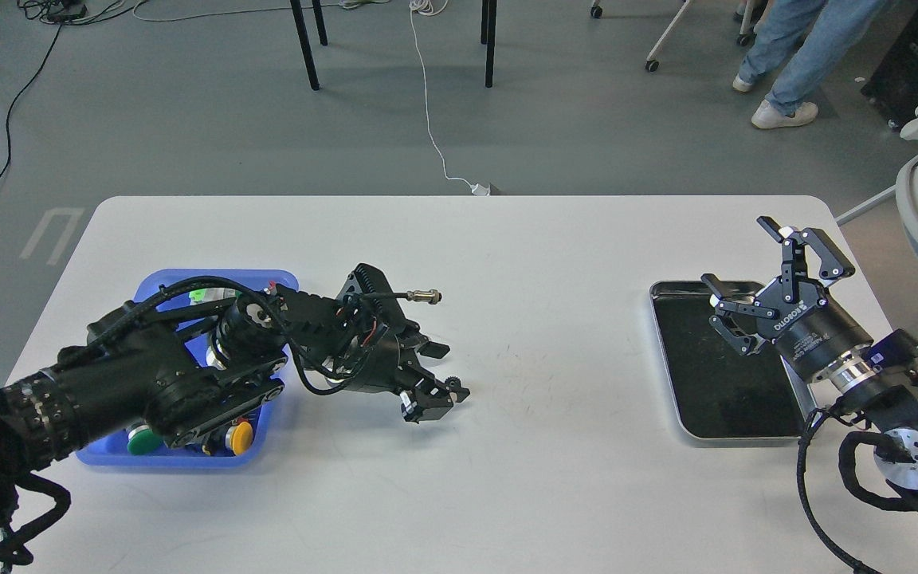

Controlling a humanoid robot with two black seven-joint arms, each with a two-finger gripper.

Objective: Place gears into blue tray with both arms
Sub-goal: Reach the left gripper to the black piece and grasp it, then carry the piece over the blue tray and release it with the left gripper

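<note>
White tabletop [507,319] carries a bright-blue plastic tray [158,284] with a low rim at the left and a silver-rimmed metal tray with a black mat [706,383] at the right. Over the blue tray lies the black left arm, its gripper [435,375] reaching right of the tray, fingers spread, with a small black toothed gear [453,383] at the near fingertip. A green-capped button [139,440] and a yellow-capped button [241,435] sit in the tray's near end. Above the metal tray's far right corner hovers the right gripper [746,267], fingers wide apart.
</note>
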